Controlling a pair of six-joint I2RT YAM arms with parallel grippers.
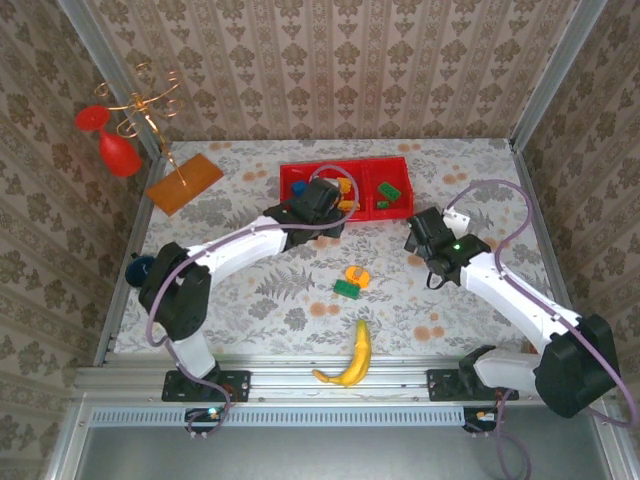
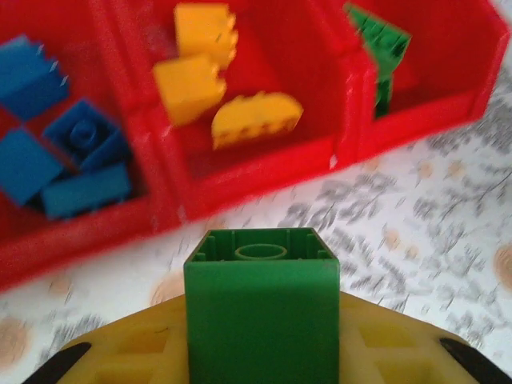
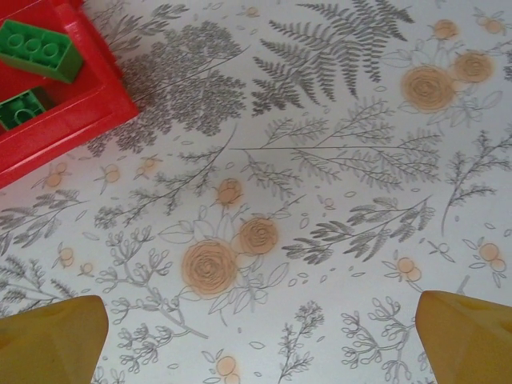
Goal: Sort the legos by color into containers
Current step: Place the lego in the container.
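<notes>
My left gripper (image 1: pixel 318 203) hovers at the near edge of the long red tray (image 1: pixel 296 178) and is shut on a green lego (image 2: pixel 262 304), held underside-forward between its yellow fingers (image 2: pixel 128 360). In the left wrist view the tray's left compartment (image 2: pixel 120 220) holds several blue legos (image 2: pixel 60 144), the middle one three orange legos (image 2: pixel 216 80), the right one green legos (image 2: pixel 382 44). An orange lego (image 1: pixel 357 272) and a green lego (image 1: pixel 347 289) lie loose on the table. My right gripper (image 1: pixel 421 233) is open and empty over bare cloth (image 3: pixel 260 344), right of the tray.
A yellow banana (image 1: pixel 352 358) lies near the front rail. A flat orange board (image 1: pixel 184 182) and a gold stand with red glasses (image 1: pixel 120 130) sit at the back left. A dark blue cup (image 1: pixel 137 268) stands at the left edge, beside the left arm.
</notes>
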